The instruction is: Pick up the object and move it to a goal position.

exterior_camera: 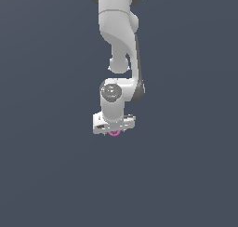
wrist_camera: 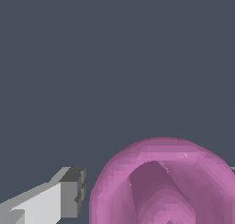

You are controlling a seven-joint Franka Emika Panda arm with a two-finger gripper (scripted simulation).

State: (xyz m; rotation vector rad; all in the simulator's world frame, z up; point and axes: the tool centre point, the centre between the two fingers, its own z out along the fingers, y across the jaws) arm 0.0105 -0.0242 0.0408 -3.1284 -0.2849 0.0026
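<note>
The object (exterior_camera: 114,132) is a small round magenta-pink item, and in the exterior view only a sliver of it shows under the white hand. It fills much of the wrist view, where the object (wrist_camera: 160,186) shows a dimpled centre. My gripper (exterior_camera: 114,127) hangs straight over it. In the wrist view the gripper (wrist_camera: 156,184) straddles the object. One grey-tipped finger (wrist_camera: 71,193) stands beside it with a thin gap between pad and pink surface. The other finger is barely visible at the frame's edge. The jaws look open around the object.
A plain dark grey surface (exterior_camera: 46,175) spreads all around. The white arm (exterior_camera: 118,30) reaches in from the top of the exterior view. No goal marker or other item shows.
</note>
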